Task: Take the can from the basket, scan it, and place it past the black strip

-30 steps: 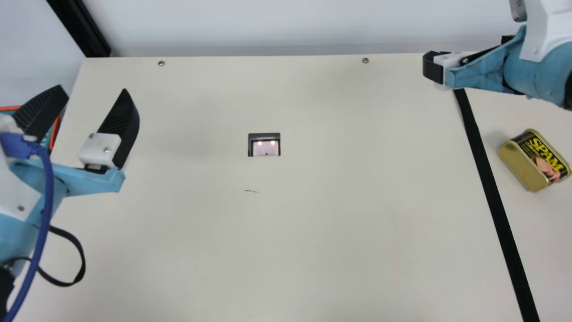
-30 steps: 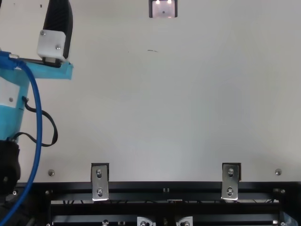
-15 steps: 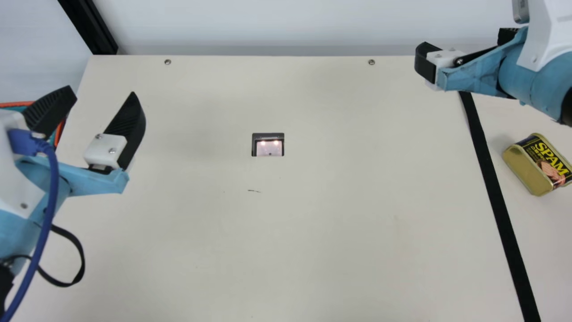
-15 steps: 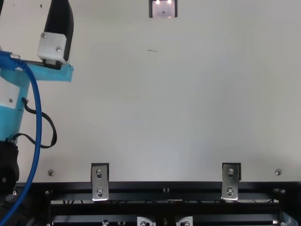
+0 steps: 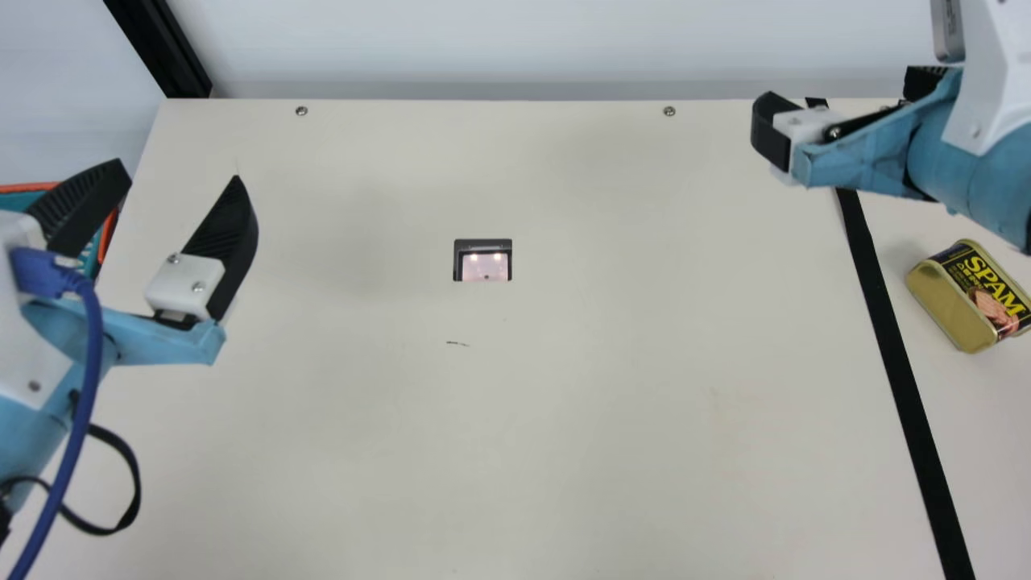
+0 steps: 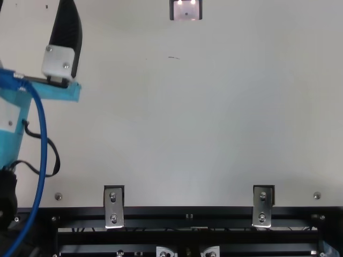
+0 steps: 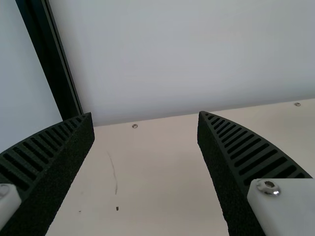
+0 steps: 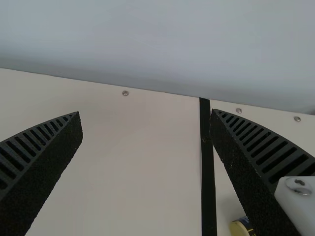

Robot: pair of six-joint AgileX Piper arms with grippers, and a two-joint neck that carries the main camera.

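The can (image 5: 970, 296) lies tilted on the table to the right of the black strip (image 5: 894, 346); part of it (image 8: 239, 228) shows beside a finger in the right wrist view. At the far left, the basket (image 5: 106, 234) is mostly hidden behind my left gripper (image 5: 179, 169), which is open with nothing between its fingers (image 7: 145, 114). My right gripper (image 5: 839, 87) is over the far end of the strip, beyond the can. It stands open and holds nothing, as the right wrist view of the gripper (image 8: 145, 112) confirms. The scanner window (image 5: 482, 260) is set in the table between the arms.
A blue cable (image 5: 90, 362) and a black strap loop (image 5: 133, 475) hang along the left arm. Behind the table (image 5: 564, 387) rises a pale wall (image 5: 515, 48), with a dark post (image 5: 165, 48) at the back left. Metal brackets (image 6: 113, 206) sit on the near edge.
The main camera has turned slightly. Over the last half second, both arms have drawn back a little towards the near side, their grippers still open. The can stays where it was.
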